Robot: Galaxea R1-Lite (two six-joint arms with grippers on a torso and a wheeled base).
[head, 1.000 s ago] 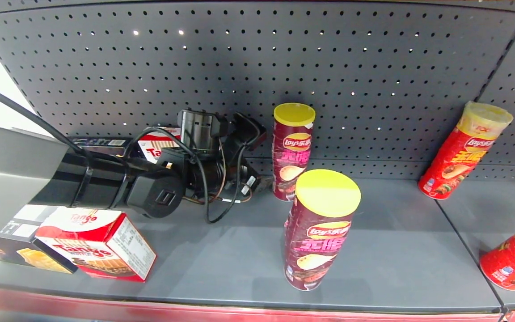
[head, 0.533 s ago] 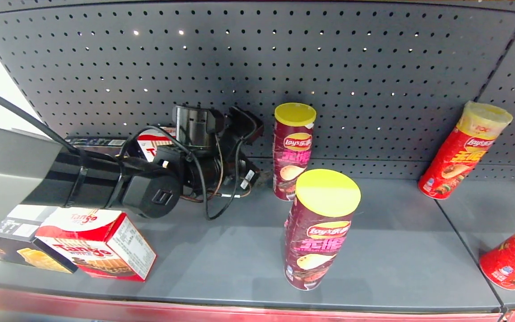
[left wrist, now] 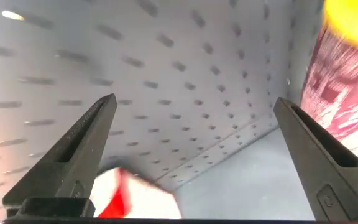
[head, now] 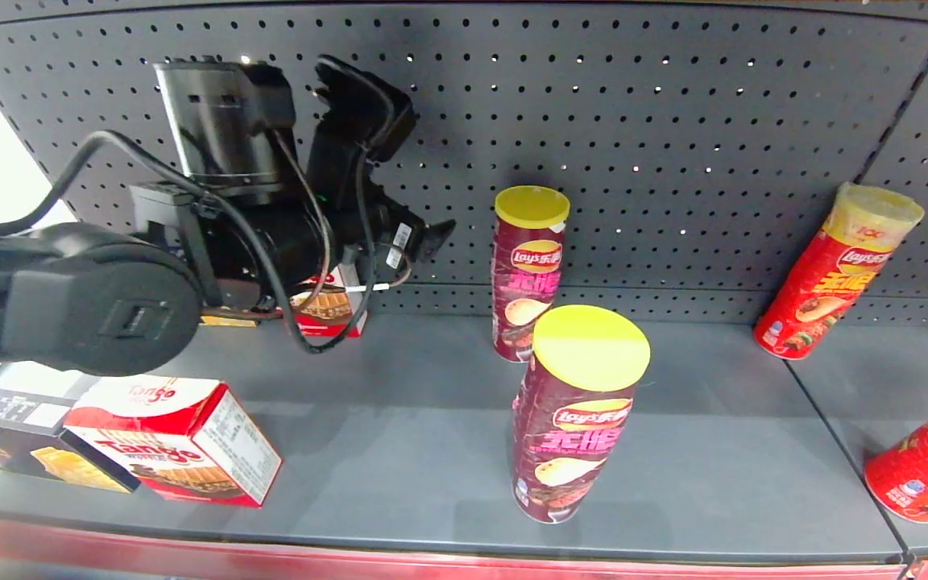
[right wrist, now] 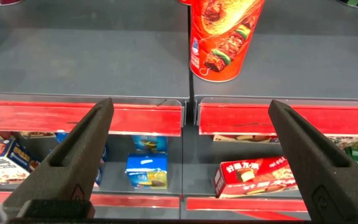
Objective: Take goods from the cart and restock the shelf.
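Observation:
My left gripper (left wrist: 197,155) is open and empty, held up in front of the pegboard wall; in the head view its wrist (head: 287,234) hangs above the shelf's back left. Below and behind it a red-and-white wafer box (head: 329,310) stands at the back of the grey shelf (head: 399,451), partly hidden by the arm, and it appears blurred in the left wrist view (left wrist: 132,199). Two maroon chip cans (head: 528,270) (head: 581,411) stand upright mid-shelf. My right gripper (right wrist: 188,155) is open and empty, facing a red can (right wrist: 222,37) on a shelf.
A red-and-white wafer box (head: 182,439) and a dark box (head: 21,435) lie at the front left edge. Red cans (head: 838,270) (head: 927,467) stand by the seam with the neighbouring shelf to the right. Lower shelves with boxed goods (right wrist: 148,171) appear in the right wrist view.
My left arm has risen and drawn back from the shelf's back left. The wafer box it was against stays standing at the back wall. The cans have not moved.

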